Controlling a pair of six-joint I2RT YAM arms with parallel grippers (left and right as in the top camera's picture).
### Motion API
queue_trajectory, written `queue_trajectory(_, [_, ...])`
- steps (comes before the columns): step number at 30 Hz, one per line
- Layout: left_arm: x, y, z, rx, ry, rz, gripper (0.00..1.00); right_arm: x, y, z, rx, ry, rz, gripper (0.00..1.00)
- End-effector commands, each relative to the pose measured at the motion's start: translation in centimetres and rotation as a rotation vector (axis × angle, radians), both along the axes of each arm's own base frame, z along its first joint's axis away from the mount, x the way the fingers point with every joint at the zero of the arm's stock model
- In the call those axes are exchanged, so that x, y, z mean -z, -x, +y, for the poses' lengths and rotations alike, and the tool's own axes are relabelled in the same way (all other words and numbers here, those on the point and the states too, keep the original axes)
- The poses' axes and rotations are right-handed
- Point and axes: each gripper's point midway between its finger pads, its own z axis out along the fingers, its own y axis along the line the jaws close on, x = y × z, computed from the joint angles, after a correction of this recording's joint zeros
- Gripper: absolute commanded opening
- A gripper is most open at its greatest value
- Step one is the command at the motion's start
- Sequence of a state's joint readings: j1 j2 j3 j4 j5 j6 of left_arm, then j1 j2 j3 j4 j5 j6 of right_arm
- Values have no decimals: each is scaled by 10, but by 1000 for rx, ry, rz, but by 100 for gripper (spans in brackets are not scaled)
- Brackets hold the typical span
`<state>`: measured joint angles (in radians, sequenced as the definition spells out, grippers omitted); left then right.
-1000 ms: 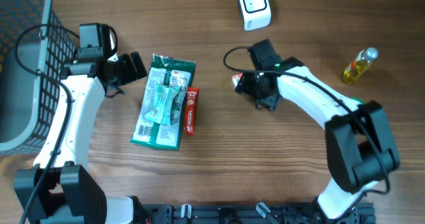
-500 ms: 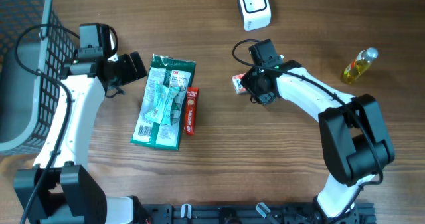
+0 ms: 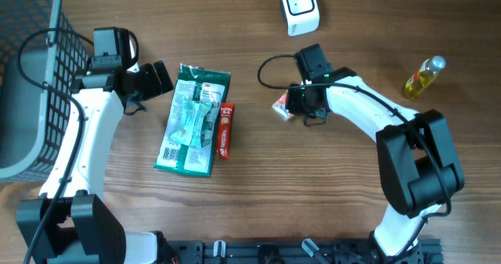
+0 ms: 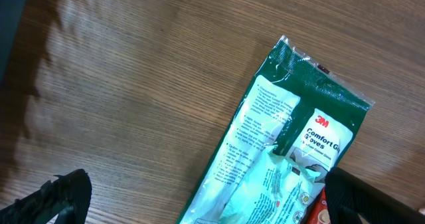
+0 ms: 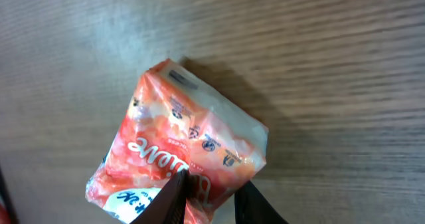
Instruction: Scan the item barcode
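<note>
1. At table centre, a touch toward 3 o'clock: right gripper is part open at one edge of the snack packet. Most of the bag sticks out free past the fingertips. Can't tell if it's lifted or resting on the wood.
2. Risk: the pinch may be narrow and the film looks slick, so the packet may slip out or swing once it's moved.
3. Scanner sits at 12 o'clock from the packet, apart from it. Barcode isn't clearly readable in any view. If it ends up facing away from the scanner window, there's no read.
4. Risk: the squeeze may crumple the film, and a wrinkled code may fail to scan.
5. Risk: the arm's cable loop hangs at 11 o'clock of the packet and could catch the bag on the way up.
6. Left gripper is spread wide and empty at 9 o'clock, by the glove pack. It's well apart from the right arm, so a clash is unlikely.
</note>
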<state>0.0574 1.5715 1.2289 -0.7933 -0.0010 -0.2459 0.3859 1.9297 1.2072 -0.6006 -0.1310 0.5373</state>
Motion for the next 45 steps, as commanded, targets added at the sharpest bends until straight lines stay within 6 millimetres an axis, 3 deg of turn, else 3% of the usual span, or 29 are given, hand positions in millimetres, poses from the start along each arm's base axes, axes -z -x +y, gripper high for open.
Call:
queue_trajectory(1, [-4,-2,0,-4,9,-13,100,-3,13,-10,-203,40,47,24])
queue_trajectory(3, [-4,-2,0,-4,9,-13,100,-12,17,-28,-233,95,90,31])
queue_trajectory(5, [-4,-2,0,-4,9,-13,100,-26,1,-40,-215,137,57,36])
queue_trajectory(7, [-4,-2,0,-4,9,-13,100,-38,-8,-32,-202,99,35,44])
queue_trajectory(9, [-4,-2,0,-4,9,-13,100,-37,2,-28,-131,58,95,43])
queue_trajectory(11, [-4,-2,0,-4,9,-13,100,-33,14,-32,-75,63,153,36])
queue_trajectory(12, [-4,-2,0,-4,9,-13,100,-29,19,-34,-68,67,170,4])
queue_trajectory(17, [-4,-2,0,-4,9,-13,100,-12,26,-55,31,169,182,4])
queue_trajectory(21, [-4,-2,0,-4,9,-13,100,3,25,-53,45,153,152,6])
queue_trajectory(24, [-4,-2,0,-4,9,-13,100,5,13,-49,45,133,95,8])
queue_trajectory(26, [-4,-2,0,-4,9,-13,100,1,-12,-40,50,95,-6,8])
queue_trajectory(29, [-4,-2,0,-4,9,-13,100,-10,-31,-10,-39,-51,-91,12])
queue_trajectory(32, [-4,-2,0,-4,9,-13,100,-26,-39,-14,-68,-39,-111,15])
queue_trajectory(34, [-4,-2,0,-4,9,-13,100,-50,-43,-20,-86,-32,-130,22])
queue_trajectory(37, [-4,-2,0,-4,9,-13,100,-56,-28,-27,-100,-16,-85,30])
queue_trajectory(41, [-4,-2,0,-4,9,-13,100,-40,4,-17,-118,-95,41,31])
queue_trajectory(45, [-4,-2,0,-4,9,-13,100,-22,17,-20,-117,-92,76,31])
